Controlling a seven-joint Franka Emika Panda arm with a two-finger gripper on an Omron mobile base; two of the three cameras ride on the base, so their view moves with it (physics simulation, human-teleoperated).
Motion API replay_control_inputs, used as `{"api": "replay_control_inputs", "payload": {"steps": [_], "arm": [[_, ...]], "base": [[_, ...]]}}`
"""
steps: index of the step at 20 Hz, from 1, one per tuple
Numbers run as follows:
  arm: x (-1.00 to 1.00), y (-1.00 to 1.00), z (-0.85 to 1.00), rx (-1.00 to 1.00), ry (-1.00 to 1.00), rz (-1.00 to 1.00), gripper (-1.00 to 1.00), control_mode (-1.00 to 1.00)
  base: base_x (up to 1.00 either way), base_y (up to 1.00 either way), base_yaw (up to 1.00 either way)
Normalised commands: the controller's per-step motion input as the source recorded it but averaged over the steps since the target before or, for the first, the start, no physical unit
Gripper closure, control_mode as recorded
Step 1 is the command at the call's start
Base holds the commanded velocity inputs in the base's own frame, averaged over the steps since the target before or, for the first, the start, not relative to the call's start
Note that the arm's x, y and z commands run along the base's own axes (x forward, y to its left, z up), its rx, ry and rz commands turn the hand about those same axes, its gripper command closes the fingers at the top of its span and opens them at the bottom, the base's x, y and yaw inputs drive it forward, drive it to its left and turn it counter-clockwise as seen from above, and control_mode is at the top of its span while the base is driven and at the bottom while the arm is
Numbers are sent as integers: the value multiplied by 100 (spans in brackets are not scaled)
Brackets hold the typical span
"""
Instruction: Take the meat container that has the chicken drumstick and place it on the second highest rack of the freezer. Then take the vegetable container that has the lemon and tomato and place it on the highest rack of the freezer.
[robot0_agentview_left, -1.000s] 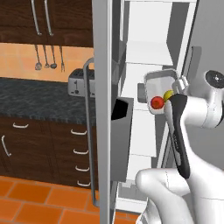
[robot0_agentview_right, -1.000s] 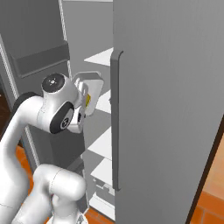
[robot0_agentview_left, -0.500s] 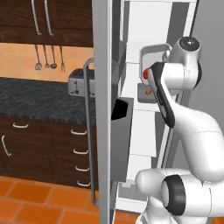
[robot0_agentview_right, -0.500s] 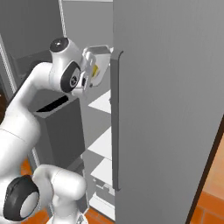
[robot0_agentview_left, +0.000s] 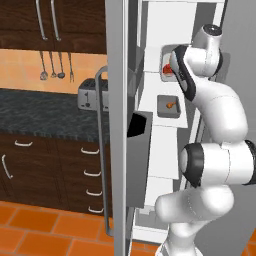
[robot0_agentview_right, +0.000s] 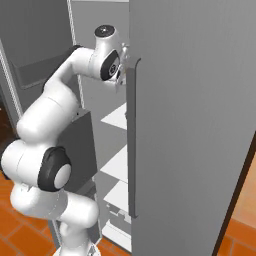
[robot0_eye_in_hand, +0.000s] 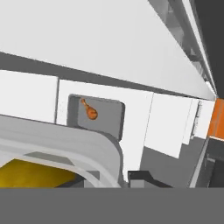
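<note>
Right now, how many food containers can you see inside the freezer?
2. The vegetable container is at the highest rack, partly hidden by the arm. The meat container sits on the rack just below it. Others may be hidden behind the door.

White freezer (robot0_agentview_left: 165, 150) shelves, meat container (robot0_agentview_left: 169, 106) with chicken drumstick (robot0_agentview_left: 171, 104) lying on an upper shelf

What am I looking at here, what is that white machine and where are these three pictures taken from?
It's a white robot arm on a driving base, reaching into an open freezer. Two cameras ride on the base, left and right; the third sits on its hand. The gripper, hidden behind the arm, seems to hold the vegetable container up by the top shelf; its lemon shows in the hand view, its tomato in the left view. One shelf lower sits the meat container with the chicken drumstick.
</note>
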Motion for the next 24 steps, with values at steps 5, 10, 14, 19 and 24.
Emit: {"api": "replay_control_inputs", "payload": {"steps": [5, 10, 14, 19, 24], "arm": [[100, -8, 1, 5, 0, 0, 100, -100], [100, -22, 0, 3, 0, 0, 100, -100], [96, -26, 0, 3, 0, -1, 100, -100], [73, -28, -3, 2, -4, -4, -100, -100], [15, -8, 0, 2, -11, -2, -100, -100]], "base": [[0, 0, 0], [0, 0, 0], [0, 0, 0], [0, 0, 0], [0, 0, 0]]}}
